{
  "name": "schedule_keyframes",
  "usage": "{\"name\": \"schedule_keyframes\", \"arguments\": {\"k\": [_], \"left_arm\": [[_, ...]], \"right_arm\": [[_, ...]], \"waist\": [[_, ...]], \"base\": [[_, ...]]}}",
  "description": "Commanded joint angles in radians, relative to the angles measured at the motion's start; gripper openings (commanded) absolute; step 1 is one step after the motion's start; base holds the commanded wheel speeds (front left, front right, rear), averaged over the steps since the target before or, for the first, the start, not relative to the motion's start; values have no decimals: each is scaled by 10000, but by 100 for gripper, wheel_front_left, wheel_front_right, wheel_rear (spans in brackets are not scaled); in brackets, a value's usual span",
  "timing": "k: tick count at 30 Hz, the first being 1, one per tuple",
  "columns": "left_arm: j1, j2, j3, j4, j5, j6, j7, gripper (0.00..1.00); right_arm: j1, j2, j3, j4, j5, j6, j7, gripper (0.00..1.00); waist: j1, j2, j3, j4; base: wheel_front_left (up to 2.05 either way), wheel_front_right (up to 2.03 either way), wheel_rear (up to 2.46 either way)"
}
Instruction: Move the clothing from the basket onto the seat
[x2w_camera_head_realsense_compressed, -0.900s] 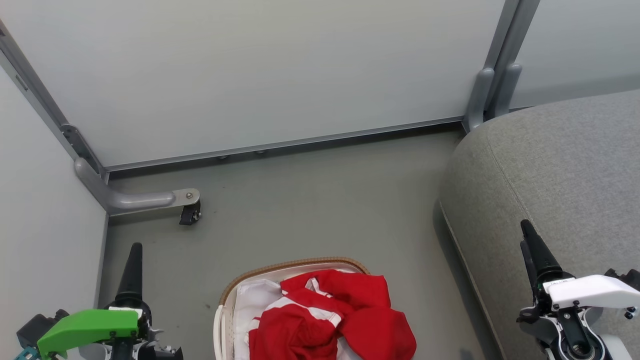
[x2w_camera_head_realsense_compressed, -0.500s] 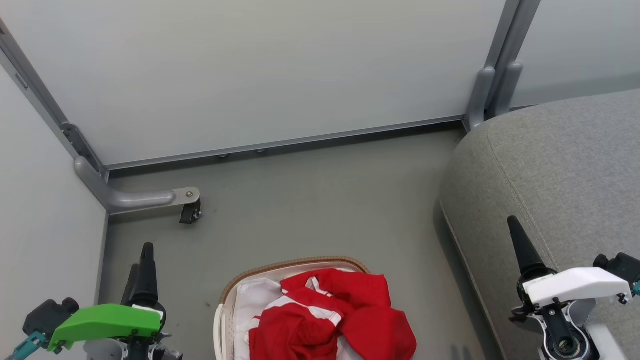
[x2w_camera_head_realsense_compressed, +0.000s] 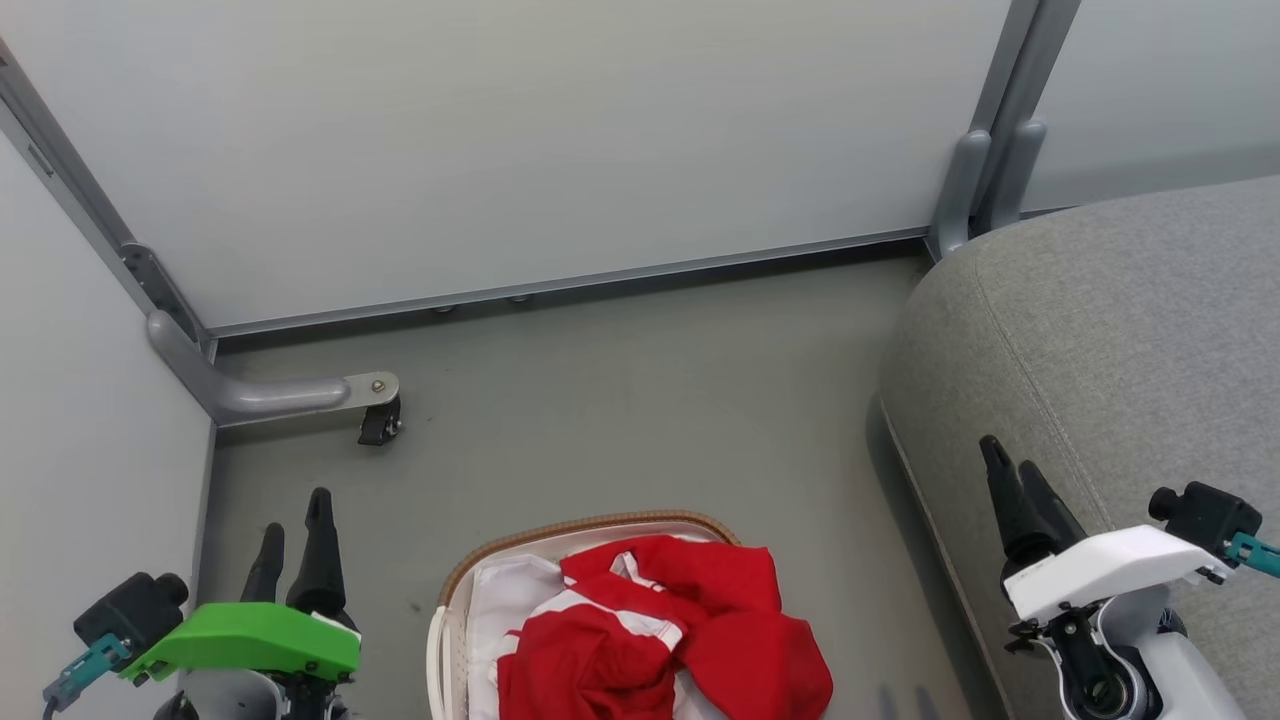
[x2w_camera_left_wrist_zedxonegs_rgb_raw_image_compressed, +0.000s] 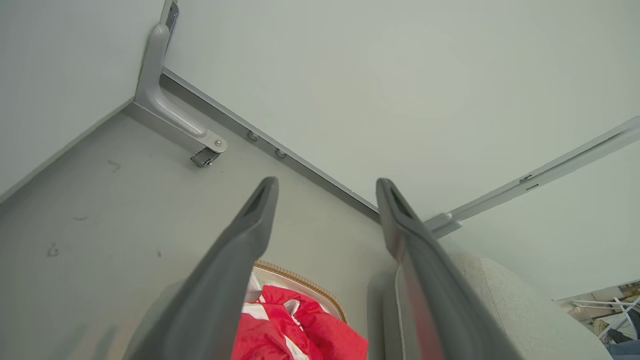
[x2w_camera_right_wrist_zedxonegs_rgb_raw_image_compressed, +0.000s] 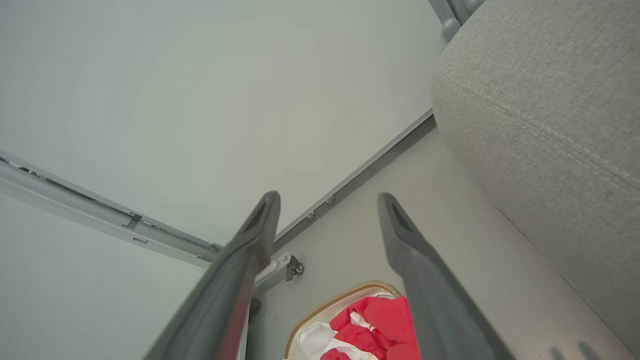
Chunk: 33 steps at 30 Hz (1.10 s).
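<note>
Left pincer (x2w_camera_head_realsense_compressed: 295, 512) and right pincer (x2w_camera_head_realsense_compressed: 1008, 455) are drifting inward versus the earlier frame, both hanging spread, pinching nothing. Red clothing (x2w_camera_head_realsense_compressed: 665, 640) is lying heaped in the basket (x2w_camera_head_realsense_compressed: 590, 527) on the floor (x2w_camera_head_realsense_compressed: 620, 420), beside the sofa (x2w_camera_head_realsense_compressed: 1120, 330).

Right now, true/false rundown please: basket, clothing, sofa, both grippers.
1. The red clothing lies in the laundry basket. True.
2. The left gripper is shut on a garment. False: it is open and holds nothing, above the floor left of the basket.
3. The right gripper is open. True.
4. A red garment lies on the grey sofa. False: the red clothing in view is all in the basket.
5. The basket stands on the sofa. False: it stands on the floor, left of the sofa.
6. A white liner shows beside the clothing. True.
</note>
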Motion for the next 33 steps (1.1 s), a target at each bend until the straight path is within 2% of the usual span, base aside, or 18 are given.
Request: {"name": "schedule_keyframes", "arguments": {"k": [1,15,33], "left_arm": [[-322,161,-102,-57,419,81,-122,100],[-375,353,-556,219,2143,535,-561,100],[-225,173,-380,534,3919,930,-1044,100]], "right_arm": [[-319,-132,79,-29,-411,2,-139,100],[-538,-135,205,465,-2371,3,-574,100],[-458,84,-198,637,-4650,3,-1059,100]], "waist": [[0,0,5,-2],[0,0,13,-13],[0,0,9,7]], "base": [[0,0,0],[0,0,0],[0,0,0]]}}
